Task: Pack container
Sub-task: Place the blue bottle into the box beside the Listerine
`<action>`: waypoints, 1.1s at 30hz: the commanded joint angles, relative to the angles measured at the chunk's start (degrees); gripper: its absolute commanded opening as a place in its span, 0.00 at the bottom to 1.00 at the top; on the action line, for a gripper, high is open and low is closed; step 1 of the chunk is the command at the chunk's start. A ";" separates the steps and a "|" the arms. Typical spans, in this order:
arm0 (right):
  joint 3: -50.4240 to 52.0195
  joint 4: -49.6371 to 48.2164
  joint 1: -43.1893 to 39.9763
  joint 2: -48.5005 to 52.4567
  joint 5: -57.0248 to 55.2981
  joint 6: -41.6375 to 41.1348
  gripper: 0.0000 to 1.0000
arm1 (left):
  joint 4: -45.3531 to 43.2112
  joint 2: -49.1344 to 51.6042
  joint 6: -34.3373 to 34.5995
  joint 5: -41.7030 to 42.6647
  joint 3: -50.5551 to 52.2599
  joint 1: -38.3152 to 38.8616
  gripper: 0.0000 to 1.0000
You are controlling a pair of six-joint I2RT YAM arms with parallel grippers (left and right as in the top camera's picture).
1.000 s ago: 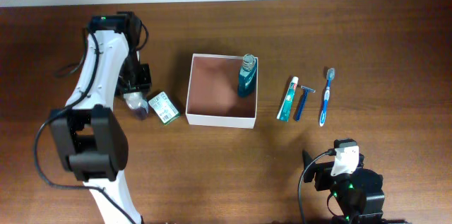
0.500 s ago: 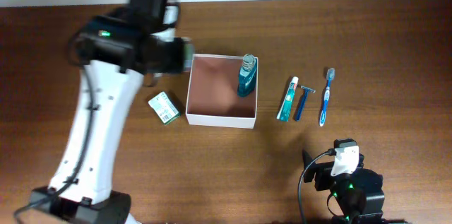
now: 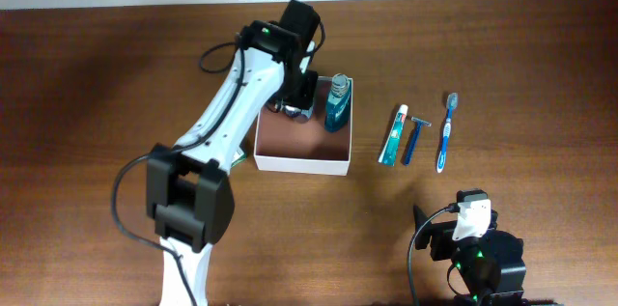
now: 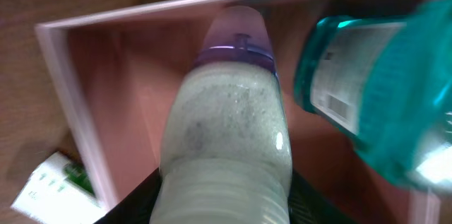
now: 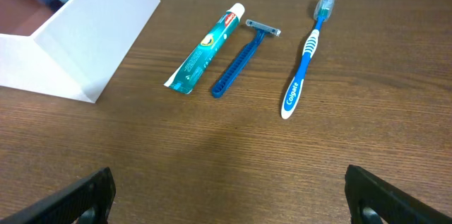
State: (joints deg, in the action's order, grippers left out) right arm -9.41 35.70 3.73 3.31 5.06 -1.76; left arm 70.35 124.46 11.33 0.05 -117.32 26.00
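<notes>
Left gripper [image 3: 293,111] grips a bottle with a purple base [image 4: 226,132] directly over the container [image 3: 299,163].

Noted: the container [image 3: 301,162] has white outer walls and a pinkish-brown inside. The mouthwash bottle [image 3: 337,105] in it is translucent teal. The speckled bottle [image 4: 226,139] above it is pale grey-green with a lilac base. To the right of the container, the toothpaste tube [image 5: 207,47] is teal-white, the razor [image 5: 235,67] blue, the toothbrush [image 5: 302,68] blue-white. The desk [image 5: 212,160] is dark brown woodgrain.

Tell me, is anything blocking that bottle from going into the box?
Nothing visible. The left gripper holds the bottle over the box's bare floor; the teal bottle stands close beside it, in the corner, not underneath.
</notes>
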 commanded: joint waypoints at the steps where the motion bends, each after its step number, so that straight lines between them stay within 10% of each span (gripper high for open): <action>1: 0.37 -0.11 -0.48 -0.42 0.33 -0.66 0.99 | -1.62 0.31 -0.98 0.87 -0.81 0.66 0.24; 5: 0.37 -0.11 -0.48 -0.42 0.33 -0.66 0.99 | -3.56 0.94 -0.96 1.75 -0.81 1.25 0.72; 11: 0.37 -0.11 -0.48 -0.44 0.33 -0.66 0.99 | -0.85 0.87 -0.94 2.34 -2.29 1.11 0.93; 25: 0.37 -0.11 -0.48 -0.42 0.33 -0.66 0.99 | 26.38 0.81 -1.03 -0.11 -27.54 -8.44 0.92; 33: 0.37 -0.11 -0.48 -0.44 0.33 -0.66 0.99 | 26.38 -7.13 -1.77 0.09 -21.53 -18.36 0.92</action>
State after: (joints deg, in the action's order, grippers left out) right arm -9.41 35.68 3.73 3.31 5.06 -1.76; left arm 96.53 121.56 10.26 1.04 -142.43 10.50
